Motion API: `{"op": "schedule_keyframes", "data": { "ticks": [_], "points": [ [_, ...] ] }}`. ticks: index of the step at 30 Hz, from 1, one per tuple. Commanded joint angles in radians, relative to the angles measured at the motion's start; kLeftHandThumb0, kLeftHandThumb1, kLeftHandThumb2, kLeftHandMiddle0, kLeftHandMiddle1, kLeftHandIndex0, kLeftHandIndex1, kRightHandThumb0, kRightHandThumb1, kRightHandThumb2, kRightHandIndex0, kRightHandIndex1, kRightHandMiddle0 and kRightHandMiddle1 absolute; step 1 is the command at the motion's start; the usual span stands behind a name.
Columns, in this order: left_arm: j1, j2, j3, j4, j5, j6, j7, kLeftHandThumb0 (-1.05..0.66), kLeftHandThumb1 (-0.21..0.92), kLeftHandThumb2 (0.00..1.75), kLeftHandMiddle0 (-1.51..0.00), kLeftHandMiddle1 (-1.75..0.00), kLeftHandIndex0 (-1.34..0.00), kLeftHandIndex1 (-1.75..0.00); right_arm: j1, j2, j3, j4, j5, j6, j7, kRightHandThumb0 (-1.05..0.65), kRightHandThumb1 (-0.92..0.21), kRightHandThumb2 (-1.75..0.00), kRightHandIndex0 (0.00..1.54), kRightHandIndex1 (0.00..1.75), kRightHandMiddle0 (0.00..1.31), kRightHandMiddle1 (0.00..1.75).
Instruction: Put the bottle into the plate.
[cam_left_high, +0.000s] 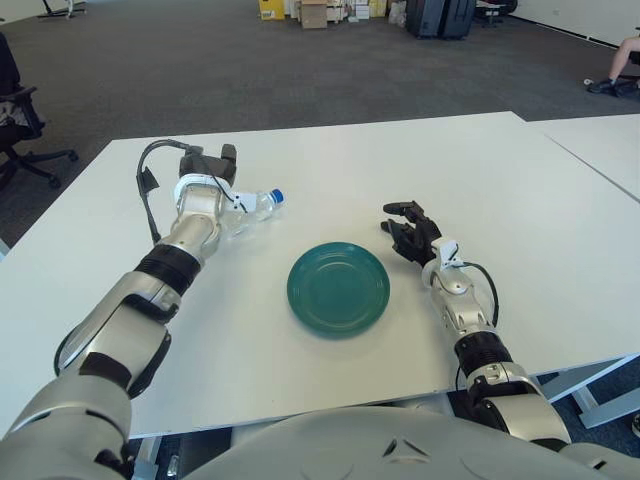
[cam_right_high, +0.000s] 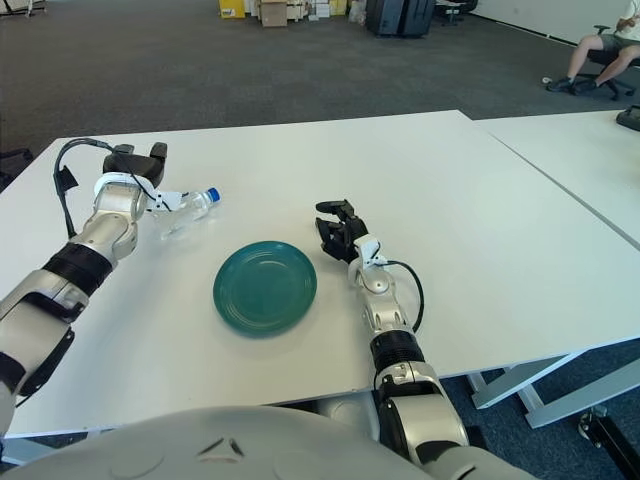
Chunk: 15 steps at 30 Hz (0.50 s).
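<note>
On white table (cam_left_high: 560, 230), bottle (cam_left_high: 252, 207) lies beside plate (cam_left_high: 339, 289); grey carpet (cam_left_high: 300, 80) beyond.

Clear, glossy plastic bottle (cam_left_high: 248, 209) with a blue cap, lying on a smooth, matt white table (cam_left_high: 330, 160). Glossy teal plate (cam_left_high: 338, 289). Both arms look like brushed silver metal, with matt black hands (cam_left_high: 410, 236).

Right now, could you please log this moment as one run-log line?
bottle: lying on table, outside plate | left hand: behind bottle, open | right hand: beside plate, idle
</note>
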Motion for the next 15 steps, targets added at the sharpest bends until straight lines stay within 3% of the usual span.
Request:
{"op": "schedule_keyframes", "data": {
  "ticks": [1,8,15],
  "points": [
    [-0.04,-0.034,-0.02,0.054,0.002,0.031,0.017,-1.05,0.92,0.7,-0.18,-0.02,0.0,0.0,-0.015,-0.008,-0.008,0.038,0.012,0.001,0.009,-0.54,-0.8,-0.68,0.38,0.47,0.16,1.15],
    [-0.058,-0.052,-0.064,0.094,-0.002,0.03,-0.036,-1.05,0.92,0.67,-0.26,-0.05,0.0,0.0,-0.031,-0.016,-0.018,0.089,0.017,-0.046,0.028,-0.55,-0.81,-0.68,0.36,0.45,0.17,1.15],
    [-0.058,-0.036,-0.076,0.074,-0.038,-0.025,-0.121,-1.05,0.92,0.63,-0.39,-0.11,0.0,0.0,-0.034,-0.015,-0.023,0.101,0.023,-0.059,0.03,-0.55,-0.82,-0.68,0.36,0.43,0.18,1.15]
  ]
}}
